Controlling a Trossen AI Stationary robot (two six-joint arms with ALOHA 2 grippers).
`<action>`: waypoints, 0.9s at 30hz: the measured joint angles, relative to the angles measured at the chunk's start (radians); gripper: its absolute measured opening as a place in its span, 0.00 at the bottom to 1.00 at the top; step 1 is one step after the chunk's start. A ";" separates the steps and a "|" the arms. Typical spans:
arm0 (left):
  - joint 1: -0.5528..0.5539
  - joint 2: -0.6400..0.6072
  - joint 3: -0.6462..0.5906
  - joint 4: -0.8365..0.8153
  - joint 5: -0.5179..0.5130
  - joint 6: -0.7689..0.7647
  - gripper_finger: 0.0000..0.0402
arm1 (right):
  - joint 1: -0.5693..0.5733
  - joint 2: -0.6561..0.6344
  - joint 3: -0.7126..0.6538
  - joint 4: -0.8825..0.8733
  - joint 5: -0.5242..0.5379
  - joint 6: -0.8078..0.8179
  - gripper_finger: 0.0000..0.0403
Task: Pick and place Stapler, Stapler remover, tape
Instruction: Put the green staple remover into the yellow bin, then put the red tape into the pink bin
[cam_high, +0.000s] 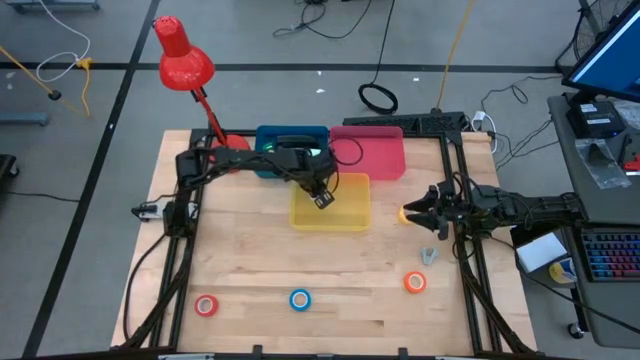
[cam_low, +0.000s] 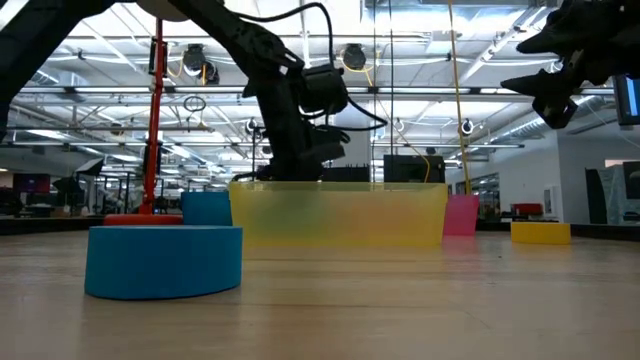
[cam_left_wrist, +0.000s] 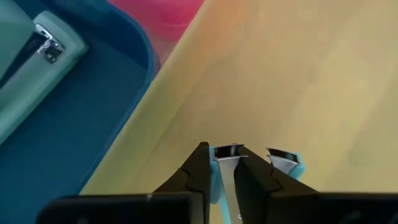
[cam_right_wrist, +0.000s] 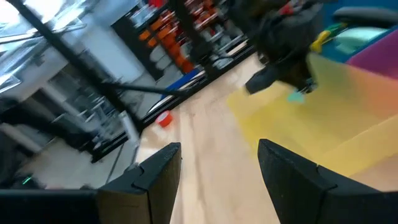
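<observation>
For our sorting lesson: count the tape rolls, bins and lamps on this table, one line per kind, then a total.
Tape rolls: 4 (red tape roll, blue tape roll, orange tape roll, yellow tape roll)
Bins: 3 (blue bin, pink bin, yellow bin)
Lamps: 1 (red lamp)
Total: 8

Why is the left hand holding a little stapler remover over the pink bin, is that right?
Not quite. The left hand is over the yellow bin, not the pink bin; the high view shows it. It does pinch a small metal stapler remover.
</observation>
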 joint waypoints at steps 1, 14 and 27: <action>0.000 0.001 0.000 0.000 0.000 0.000 0.13 | 0.000 0.000 0.000 0.000 0.027 0.002 0.52; 0.000 -0.007 0.000 0.005 0.001 0.026 0.29 | -0.001 0.000 0.000 0.000 0.101 0.093 0.52; -0.082 -0.216 0.000 -0.184 0.163 -0.033 0.30 | 0.000 0.000 0.001 -0.001 0.101 0.143 0.52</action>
